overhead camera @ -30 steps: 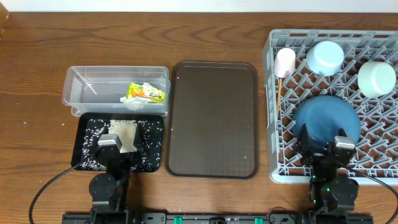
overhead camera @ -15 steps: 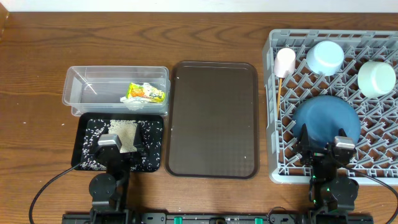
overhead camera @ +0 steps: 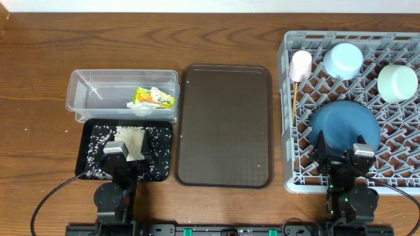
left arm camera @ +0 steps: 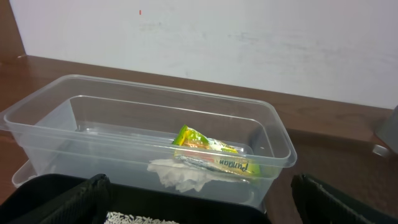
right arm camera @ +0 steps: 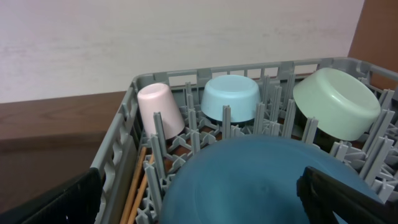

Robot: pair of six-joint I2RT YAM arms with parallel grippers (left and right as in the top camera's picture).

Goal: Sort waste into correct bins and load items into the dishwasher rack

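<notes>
My left claw (overhead camera: 126, 156) hangs over the near half of the black tray (overhead camera: 88, 131), fingers spread wide with nothing between them. The rice (overhead camera: 130, 137) lies in that tray, a pale heap in the middle with loose grains scattered around it. Just beyond the tray, touching its far edge, sits the clear tub (overhead camera: 82, 98). The yellow-green wrapper (overhead camera: 155, 98) lies inside it toward the right end, and the crumpled white tissue (left arm camera: 180, 174) is tucked against the wrapper's near side (I see it best from my left wrist).

The brown serving tray (overhead camera: 225, 124) lies on the surface between the bins and the dishwasher rack (overhead camera: 289, 177).

My right claw (overhead camera: 340, 152) is released too, wide apart and gripping nothing, poised over the near part of the rack at the near edge of the dark blue bowl (overhead camera: 344, 124). That bowl rests mouth-down on the pegs. In the far row, the pink cup (overhead camera: 300, 64) stands upside down in the left corner, the light blue bowl (overhead camera: 343, 59) sits inverted beside it, and the pale green bowl (overhead camera: 397, 82) leans tilted at the right. The wooden chopsticks (right arm camera: 138, 180) lie along the rack's left wall, running from the cup toward me.
</notes>
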